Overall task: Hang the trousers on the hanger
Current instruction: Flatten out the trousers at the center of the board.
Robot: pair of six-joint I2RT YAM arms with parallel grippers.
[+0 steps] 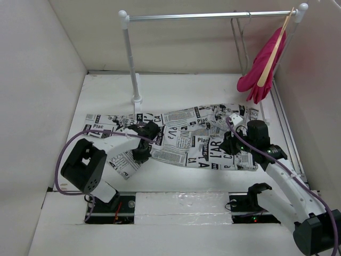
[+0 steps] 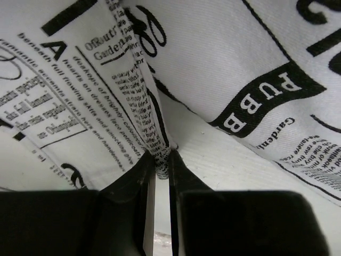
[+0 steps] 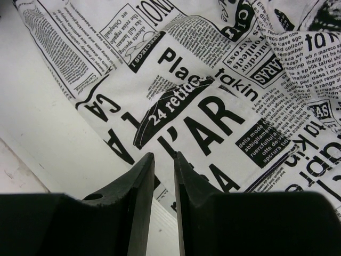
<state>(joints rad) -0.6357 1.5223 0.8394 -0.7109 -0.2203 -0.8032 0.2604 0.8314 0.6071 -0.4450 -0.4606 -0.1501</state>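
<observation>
The trousers lie spread flat on the white tabletop, on the arms' side of the rail and roughly parallel to it. Their newsprint pattern reads "Plac" at the end below the rail's left post, and "Place" and "L'AR" in heavy black letters further toward the rail's right end.

The left tool sits on the cloth just arm-side of the rail's left post. In the left wrist view the tool is clamped on a thin upright fold of the trousers, with a white-on-black "PUB" block and the word "Garden" beside it.

The right tool hovers above the cloth below the rail's right end. In the right wrist view the tool has its jaws drawn to a narrow slit above the trousers' near edge. "24 retto", "takin" and "della moda" are readable there.

The wire hanger hangs from the rail near its right end, beside a pink garment on a wooden hanger. Plain pale walls enclose the tabletop.
</observation>
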